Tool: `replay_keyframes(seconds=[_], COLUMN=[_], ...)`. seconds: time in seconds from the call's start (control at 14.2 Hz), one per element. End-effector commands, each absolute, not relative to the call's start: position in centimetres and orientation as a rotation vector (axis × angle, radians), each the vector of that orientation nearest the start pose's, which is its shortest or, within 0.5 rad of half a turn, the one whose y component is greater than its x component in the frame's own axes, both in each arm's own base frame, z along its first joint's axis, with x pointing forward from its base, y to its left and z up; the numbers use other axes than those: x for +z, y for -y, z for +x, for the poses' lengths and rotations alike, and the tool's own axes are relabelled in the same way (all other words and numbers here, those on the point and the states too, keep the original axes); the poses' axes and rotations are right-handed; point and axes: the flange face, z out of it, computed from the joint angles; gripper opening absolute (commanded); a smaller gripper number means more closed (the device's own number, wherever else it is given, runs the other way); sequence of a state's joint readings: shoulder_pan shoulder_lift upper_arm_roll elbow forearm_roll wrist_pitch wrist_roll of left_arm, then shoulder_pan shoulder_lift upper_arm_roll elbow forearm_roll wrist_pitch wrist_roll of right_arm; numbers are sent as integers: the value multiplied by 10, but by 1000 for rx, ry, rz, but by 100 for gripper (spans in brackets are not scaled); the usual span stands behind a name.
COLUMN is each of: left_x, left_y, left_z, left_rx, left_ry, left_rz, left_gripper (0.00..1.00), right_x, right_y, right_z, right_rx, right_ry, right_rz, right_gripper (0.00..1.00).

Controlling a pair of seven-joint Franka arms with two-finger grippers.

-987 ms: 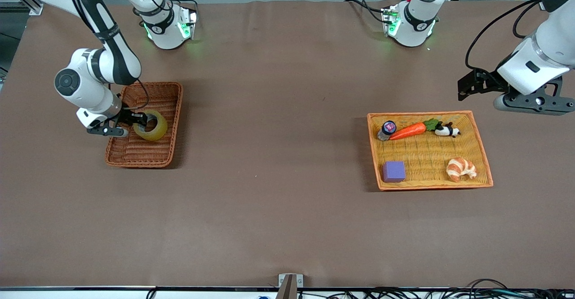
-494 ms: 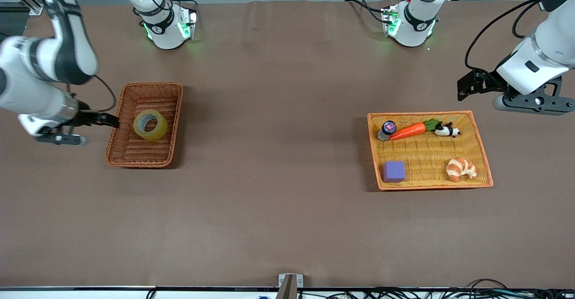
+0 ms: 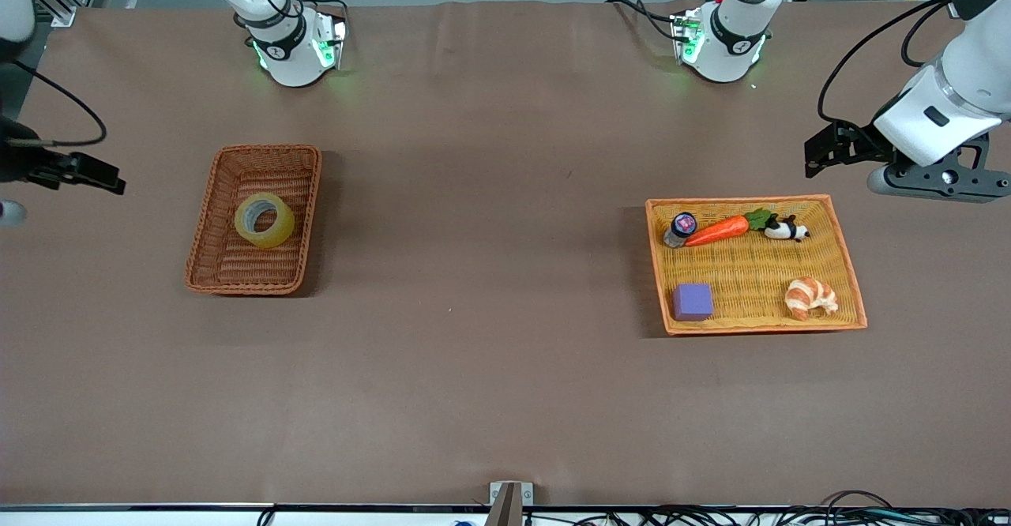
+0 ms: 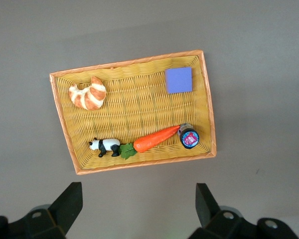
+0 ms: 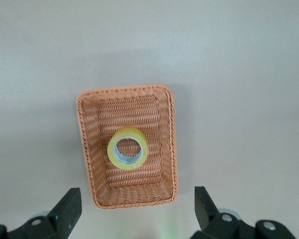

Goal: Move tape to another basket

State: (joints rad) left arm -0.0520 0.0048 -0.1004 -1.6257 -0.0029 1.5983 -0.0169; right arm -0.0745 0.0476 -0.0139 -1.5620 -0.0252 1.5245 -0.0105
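The tape (image 3: 277,231), a yellowish roll with a grey core, lies in the dark reddish-brown wicker basket (image 3: 237,264) toward the right arm's end of the table. Nothing touches it. My right gripper (image 3: 95,174) is open and empty, raised over the table edge beside the basket. Its wrist view looks down on the basket (image 5: 134,191) and the tape (image 5: 145,149) between the open fingers of the right gripper (image 5: 136,199). My left gripper (image 3: 825,151) is open and empty, waiting in the air beside the orange-rimmed tray (image 3: 750,273).
The orange-rimmed tray (image 4: 134,104) holds a carrot (image 3: 717,230), a small bottle (image 3: 679,228), a panda figure (image 3: 786,230), a purple block (image 3: 693,302) and a croissant (image 3: 809,297). Brown cloth lies between basket and tray.
My right gripper has let go of the tape and pulled up and away from the basket toward the table's edge. The tape stays in the basket. The left arm has not moved.
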Motion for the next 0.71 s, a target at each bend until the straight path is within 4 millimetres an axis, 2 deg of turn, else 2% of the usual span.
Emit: replay_keyframes(seconds=[0.0,0.07,0.21,0.28,0.42,0.63], left_x=[602,602,601,601,600,599], left_y=[86,85,85,85,85,84], left_z=[552,553,553,555,556,556], left_rx=[32,30,25,12,14,16], left_ry=[-229,-226,-229,-231,-234,-234], left_rz=[-3120,-3120,-3121,-3114,-3112,-3110], left_gripper=[100,100,100,100,100,100], right_x=[642,650,637,632,633,631], right_y=[51,50,43,45,44,45], right_z=[558,555,554,553,545,546], right_rx=[130,146,179,122,90,88], right_ry=[-110,-107,-91,-96,-95,-95], right_rz=[-3153,-3146,-3140,-3145,-3147,-3145], right_gripper=[100,100,100,100,100,100])
